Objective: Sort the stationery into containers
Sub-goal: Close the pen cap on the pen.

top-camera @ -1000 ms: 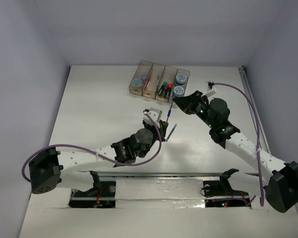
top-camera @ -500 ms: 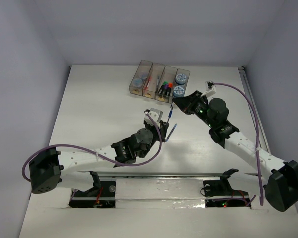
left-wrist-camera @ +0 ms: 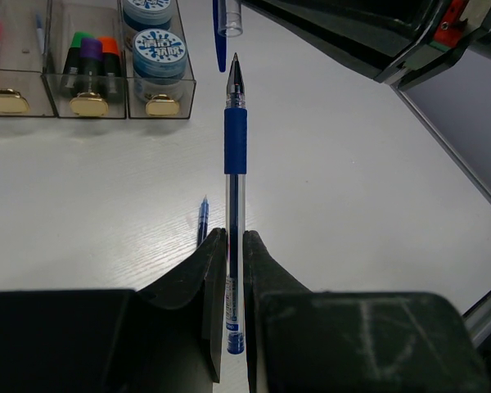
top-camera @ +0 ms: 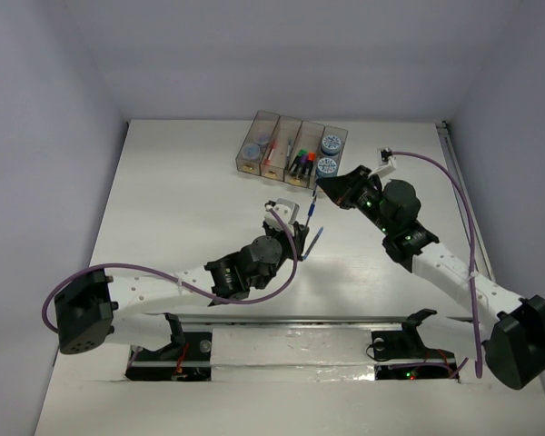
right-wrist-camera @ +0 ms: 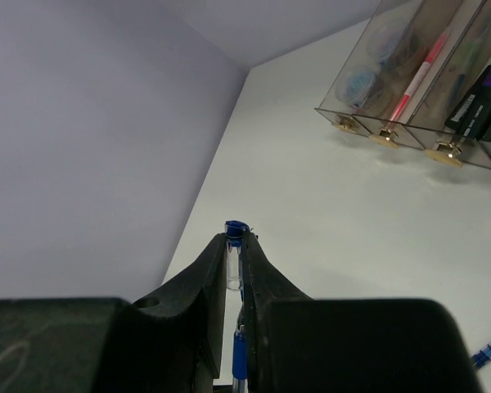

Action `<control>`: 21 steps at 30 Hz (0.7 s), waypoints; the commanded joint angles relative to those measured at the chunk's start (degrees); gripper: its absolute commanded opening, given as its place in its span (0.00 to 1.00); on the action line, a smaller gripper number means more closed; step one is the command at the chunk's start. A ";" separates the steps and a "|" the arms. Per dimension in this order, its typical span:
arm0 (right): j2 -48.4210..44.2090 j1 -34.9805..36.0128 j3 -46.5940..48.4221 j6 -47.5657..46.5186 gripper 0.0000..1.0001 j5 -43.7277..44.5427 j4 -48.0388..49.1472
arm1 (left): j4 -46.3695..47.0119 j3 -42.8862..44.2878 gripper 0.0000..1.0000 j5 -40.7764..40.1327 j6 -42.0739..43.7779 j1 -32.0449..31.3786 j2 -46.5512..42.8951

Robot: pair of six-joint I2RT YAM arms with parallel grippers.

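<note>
Gripping a blue pen (left-wrist-camera: 236, 143) in the left hand (left-wrist-camera: 235, 239), with both fingers shut tight on its clear back end. Pointing the bare tip straight ahead, away from the hand and up off the worktop (left-wrist-camera: 352, 205). Pinching the pen's clear cap (left-wrist-camera: 228, 18) in the right hand (right-wrist-camera: 236, 246), fingers closed on it. Holding that cap just past the pen's tip and a little to the left of it, very close but not yet on.

Not moving at all since a second ago: keeping both hands in the same spots and keeping the same small gap between tip and cap. Likely pausing to line the two up before pushing the cap on. Needing a small nudge sideways first, to keep from sliding the tip past the cap.

Seeing the row of brown see-through bins (top-camera: 265, 118) ahead of the left hand and off to its left. Already keeping tape rolls (left-wrist-camera: 159, 51) in the bin nearest the pen's tip, highlighters (left-wrist-camera: 88, 61) in the next one, and a pink pen (right-wrist-camera: 417, 78) one further along. Probably taking the capped pen to that pen bin after this. Leaving what looks like another thin blue pen (left-wrist-camera: 202, 221) lying on the worktop, just beside the left hand's finger and lower down. Still needing sorting too.
</note>
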 commanded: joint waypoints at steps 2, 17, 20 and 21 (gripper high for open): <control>-1.94 0.19 0.27 -1.21 0.08 0.55 3.43 | 1.10 2.49 0.00 -1.17 -0.35 0.42 -0.34; -0.10 0.71 0.10 -2.44 0.08 1.69 3.07 | 2.25 2.14 0.00 1.38 0.62 0.42 -1.13; 0.52 0.71 0.36 -2.79 0.09 2.30 2.99 | 2.51 1.52 0.00 1.47 0.53 0.42 -1.74; 0.61 0.71 0.45 -2.97 0.08 2.48 2.81 | 2.51 1.35 0.00 1.38 0.44 0.42 -1.92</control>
